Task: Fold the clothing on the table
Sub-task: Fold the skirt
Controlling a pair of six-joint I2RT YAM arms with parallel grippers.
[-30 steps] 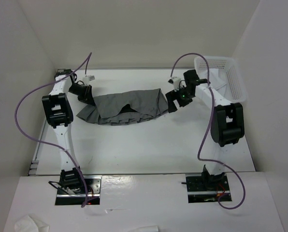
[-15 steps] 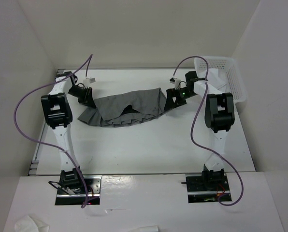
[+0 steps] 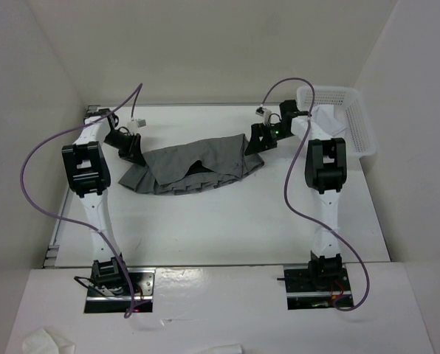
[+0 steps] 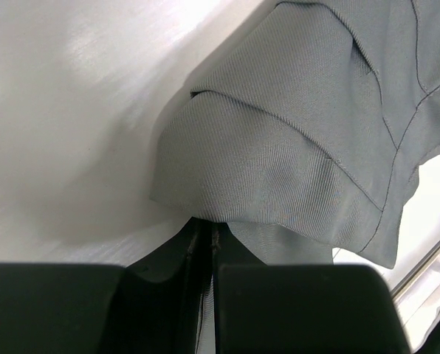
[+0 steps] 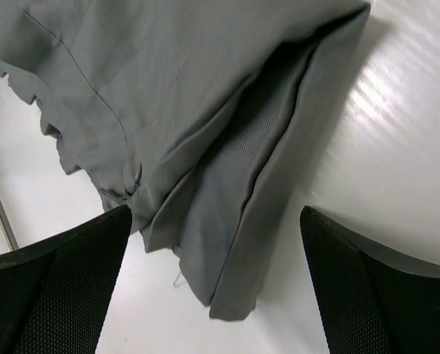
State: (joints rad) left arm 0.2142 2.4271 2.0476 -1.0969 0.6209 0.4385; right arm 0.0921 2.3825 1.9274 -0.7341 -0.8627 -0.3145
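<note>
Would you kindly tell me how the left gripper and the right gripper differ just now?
The left gripper is shut, pinching fabric of the skirt; the right gripper is wide open, holding nothing. The left gripper is at the left end of the skirt, the right gripper at its right end. Both are close over the skirt.

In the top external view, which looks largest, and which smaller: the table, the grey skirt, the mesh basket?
1. table, clearly the largest
2. grey skirt
3. mesh basket, the smallest, though the right arm hides part of it
</note>
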